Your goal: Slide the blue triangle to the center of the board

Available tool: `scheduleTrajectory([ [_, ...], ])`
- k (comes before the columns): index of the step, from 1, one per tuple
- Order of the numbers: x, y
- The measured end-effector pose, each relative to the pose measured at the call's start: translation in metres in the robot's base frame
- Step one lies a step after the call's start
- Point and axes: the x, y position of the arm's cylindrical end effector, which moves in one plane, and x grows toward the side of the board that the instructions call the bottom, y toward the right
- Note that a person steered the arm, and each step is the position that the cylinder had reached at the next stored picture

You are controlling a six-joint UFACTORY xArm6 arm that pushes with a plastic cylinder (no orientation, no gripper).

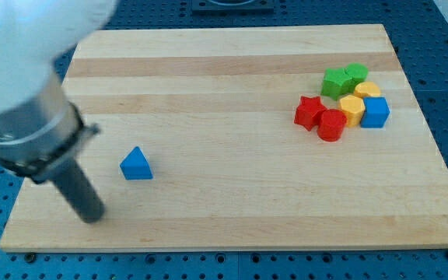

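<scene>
The blue triangle (136,164) lies on the wooden board (232,78) at the view's lower left. My tip (93,217) rests on the board below and to the left of the blue triangle, a short gap apart from it. The rod rises from the tip up to the white and grey arm at the view's upper left.
A cluster of blocks sits at the view's upper right: a red star (309,112), a red cylinder (331,124), a green star (336,82), a green block (356,75), two yellow blocks (352,108) (368,89) and a blue cube (376,112).
</scene>
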Motion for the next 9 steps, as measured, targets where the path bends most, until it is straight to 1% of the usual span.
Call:
scheduleTrajectory([
  [1, -0.029, -0.015],
  [2, -0.049, -0.001],
  [4, -0.052, 0.04],
  [6, -0.054, 0.106],
  [7, -0.054, 0.129],
  [8, -0.07, 0.141],
  [9, -0.088, 0.141],
])
